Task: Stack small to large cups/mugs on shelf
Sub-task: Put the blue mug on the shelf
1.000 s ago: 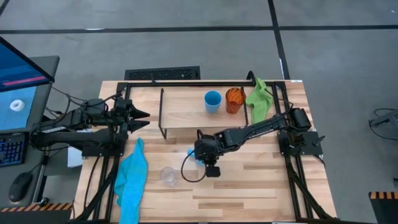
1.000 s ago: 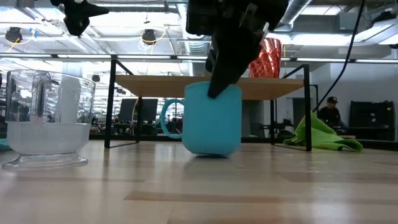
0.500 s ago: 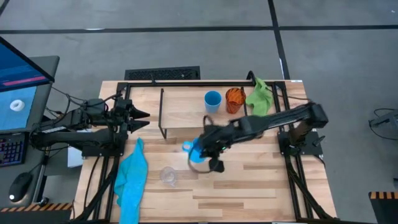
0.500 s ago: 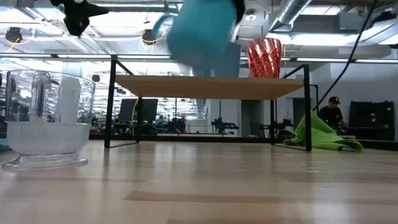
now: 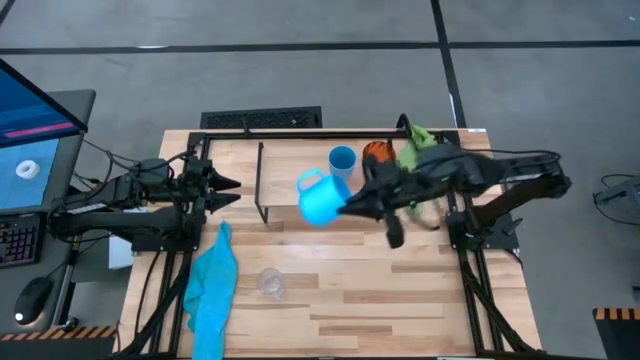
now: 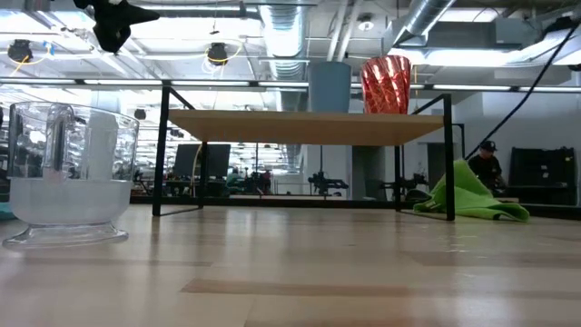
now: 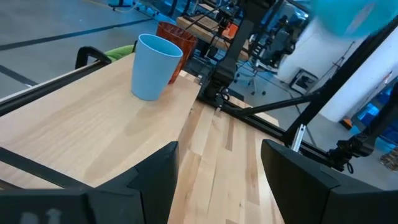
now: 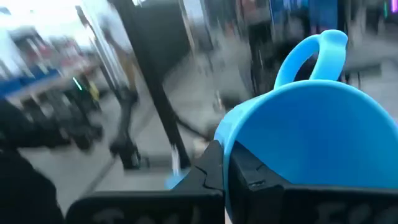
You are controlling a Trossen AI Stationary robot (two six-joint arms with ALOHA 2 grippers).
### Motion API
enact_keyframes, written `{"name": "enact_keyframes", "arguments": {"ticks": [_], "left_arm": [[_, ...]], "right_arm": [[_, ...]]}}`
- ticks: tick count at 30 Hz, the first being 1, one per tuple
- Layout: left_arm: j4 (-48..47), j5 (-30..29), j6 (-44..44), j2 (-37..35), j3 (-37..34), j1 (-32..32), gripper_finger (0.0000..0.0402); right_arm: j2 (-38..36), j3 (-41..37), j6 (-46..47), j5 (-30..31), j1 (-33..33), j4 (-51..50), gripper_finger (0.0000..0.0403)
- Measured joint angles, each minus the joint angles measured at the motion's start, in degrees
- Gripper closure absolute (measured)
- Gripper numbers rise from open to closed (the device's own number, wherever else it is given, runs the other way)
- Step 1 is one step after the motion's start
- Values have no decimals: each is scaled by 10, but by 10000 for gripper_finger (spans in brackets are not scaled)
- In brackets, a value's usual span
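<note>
Wooden surface (image 5: 400, 290) below, my right pincer (image 5: 345, 207) grips the light-blue mug (image 5: 318, 199) above the shelf (image 5: 290, 180); my left pincer (image 5: 228, 185) waits wide.

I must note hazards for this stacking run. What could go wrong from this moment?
1. The right end effector pinches only the rim of the light-blue mug, held in the air above the shelf; it may slip or tilt.
2. The blue cup and orange cup stand close beside it; the lowering arm could knock them.
</note>
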Motion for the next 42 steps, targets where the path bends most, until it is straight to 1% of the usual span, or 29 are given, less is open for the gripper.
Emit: {"name": "enact_keyframes", "arguments": {"ticks": [8, 11, 18, 21, 25, 29, 33, 35, 38, 40, 42], "left_arm": [[0, -10, 4, 0, 0, 0, 182], [0, -10, 5, 0, 0, 0, 182], [1, -11, 5, 0, 0, 0, 182], [1, -11, 13, 0, 0, 0, 182], [1, -16, 17, 0, 0, 0, 182], [1, -22, 18, 0, 0, 0, 182], [1, -22, 18, 0, 0, 0, 182], [1, -22, 18, 0, 0, 0, 182], [1, -22, 18, 0, 0, 0, 182], [0, -25, 18, 0, 0, 0, 182], [0, -26, 18, 0, 0, 0, 182]], "right_arm": [[-48, 0, -41, -5, 18, 145, 391], [-63, 0, -57, -22, 28, 188, 389], [-78, 0, -78, -98, 50, 307, 391], [-77, 0, -79, -150, 63, 373, 386], [-78, 0, -89, -220, 79, 424, 389], [-77, 0, -79, -303, 91, 432, 391], [-77, 0, -75, -335, 105, 412, 377], [-77, 0, -96, -337, 110, 397, 376], [-77, 0, -129, -329, 110, 374, 386], [-77, 0, -139, -306, 103, 353, 393], [-77, 0, -137, -263, 95, 320, 393]]}}
